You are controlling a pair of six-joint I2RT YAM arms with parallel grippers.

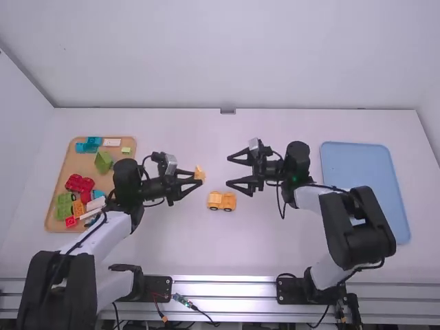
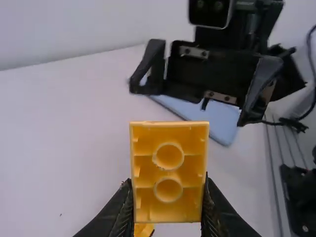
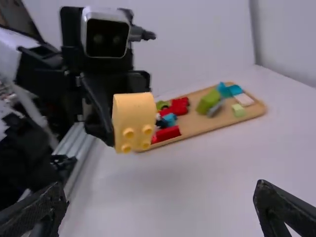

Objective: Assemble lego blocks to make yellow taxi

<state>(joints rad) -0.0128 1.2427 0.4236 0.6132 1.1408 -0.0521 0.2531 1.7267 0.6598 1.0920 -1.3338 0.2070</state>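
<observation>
Yellow-orange plastic shows in the hollow building block [image 1: 199, 171] clamped between the fingers of the left claw [image 1: 197, 177]; its studs face the right claw [image 1: 229, 172], whose fingers stand wide apart. The partly built taxi [image 1: 221, 200], in the same colour with dark wheels, sits on the white surface [image 1: 254, 240] between the two arms. Far left, a wooden tray [image 1: 51, 218] carries red, green, blue and white blocks; far right lies a pale blue tray [image 1: 361, 179].
</observation>
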